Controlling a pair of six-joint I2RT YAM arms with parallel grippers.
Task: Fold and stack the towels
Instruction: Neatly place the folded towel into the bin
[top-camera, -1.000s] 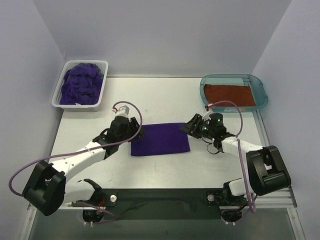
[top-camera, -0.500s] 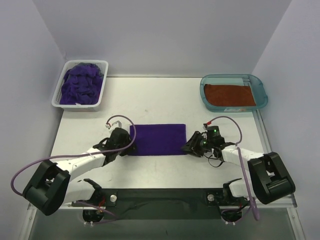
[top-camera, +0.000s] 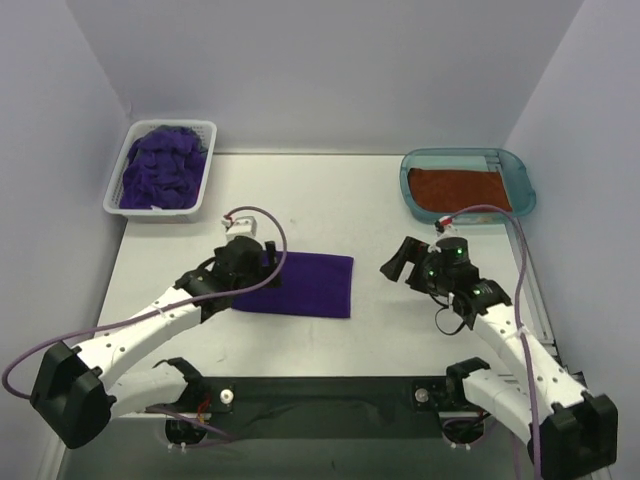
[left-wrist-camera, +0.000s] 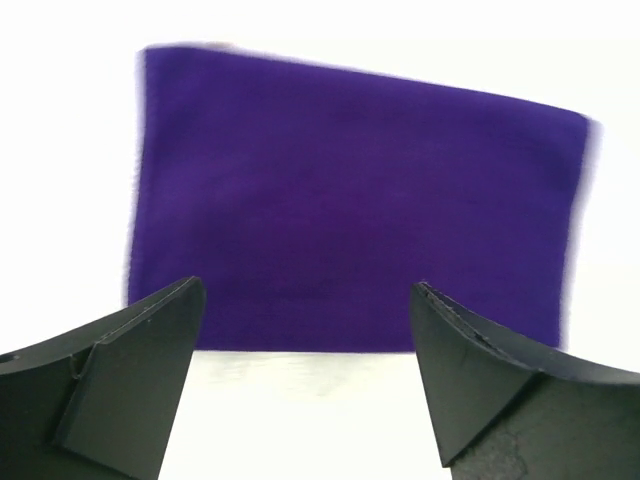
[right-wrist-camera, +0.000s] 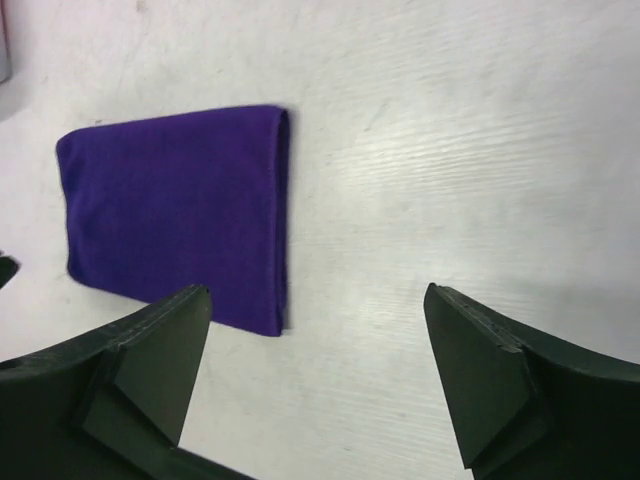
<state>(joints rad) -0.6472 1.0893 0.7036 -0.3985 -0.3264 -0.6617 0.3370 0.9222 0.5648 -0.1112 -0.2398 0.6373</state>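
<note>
I log: purple towel (top-camera: 300, 283), folded, on table (top-camera: 340, 200). Orange towel (top-camera: 458, 190), folded, in teal tray (top-camera: 521, 176). Purple heap (top-camera: 160, 168), unfolded, in basket (top-camera: 150, 211). Left gripper (left-wrist-camera: 305, 300) and right gripper (right-wrist-camera: 315, 300): both spread, empty.

A deep purple terry-cloth towel (top-camera: 300, 283) (left-wrist-camera: 350, 200) (right-wrist-camera: 175, 215) lies folded into a flat, smooth rectangle near the middle of the white bench (top-camera: 330, 200), its long sides running roughly 9 to 3 o'clock and its rounded fold facing 3 o'clock. At 10 o'clock, a crumpled heap of purple towels (top-camera: 160, 165) fills the white slotted basket (top-camera: 150, 213). At 2 o'clock, a rust-orange towel (top-camera: 458, 190) lies folded flat in the translucent teal tray (top-camera: 455, 155).
</note>
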